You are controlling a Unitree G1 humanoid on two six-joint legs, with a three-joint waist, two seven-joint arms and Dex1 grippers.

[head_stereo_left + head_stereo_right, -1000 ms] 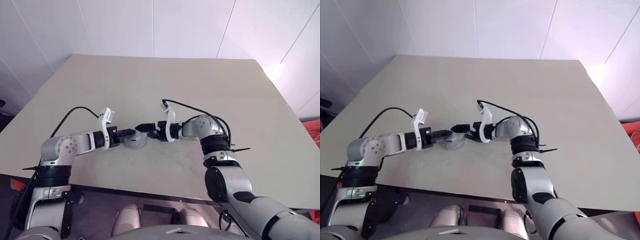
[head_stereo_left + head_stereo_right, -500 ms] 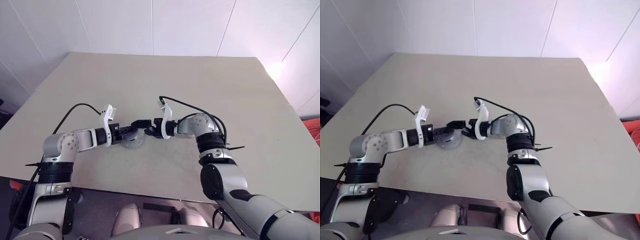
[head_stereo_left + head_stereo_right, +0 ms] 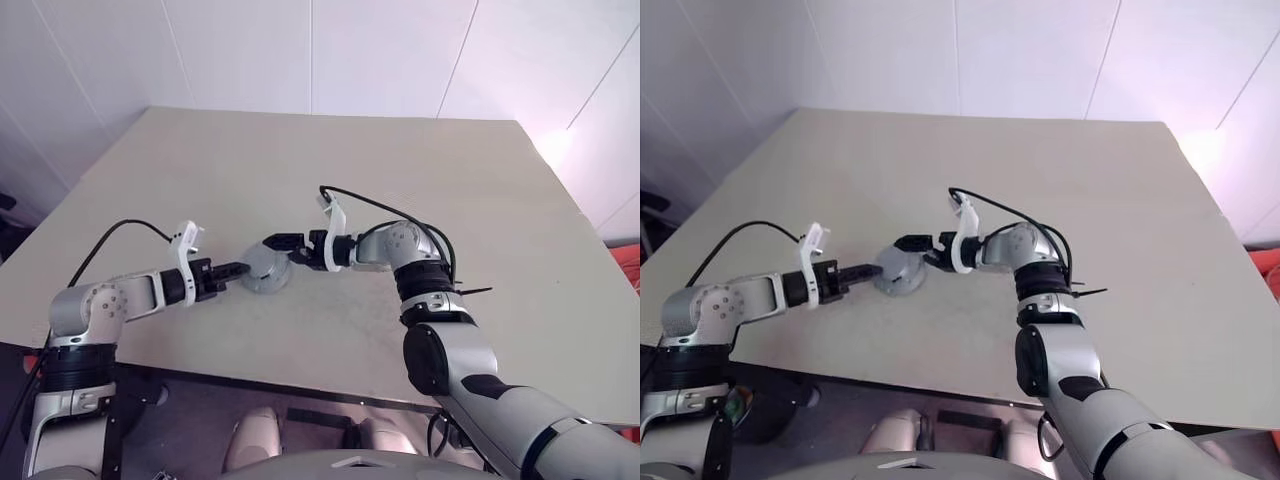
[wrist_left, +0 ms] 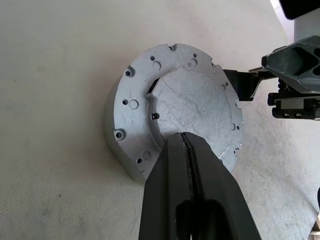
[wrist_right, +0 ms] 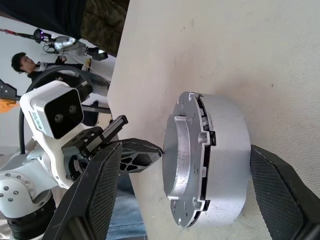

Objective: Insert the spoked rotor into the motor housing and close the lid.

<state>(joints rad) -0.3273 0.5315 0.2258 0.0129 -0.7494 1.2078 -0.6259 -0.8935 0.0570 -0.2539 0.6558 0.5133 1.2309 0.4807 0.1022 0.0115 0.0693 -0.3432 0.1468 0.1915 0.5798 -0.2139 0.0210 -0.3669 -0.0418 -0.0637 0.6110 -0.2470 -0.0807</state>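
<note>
A beige table (image 3: 420,190) holds a round silver motor housing (image 3: 266,270) with the lid (image 4: 192,107) on. The left gripper (image 3: 236,269), pressed together, sits at its nine o'clock; the right gripper (image 3: 283,258) spreads around it.

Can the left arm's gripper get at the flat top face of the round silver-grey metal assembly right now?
Probably yes. The left gripper, shut, points at the round silver-grey metal assembly with nothing between; the open right gripper straddles its sides, leaving the top face free.
</note>
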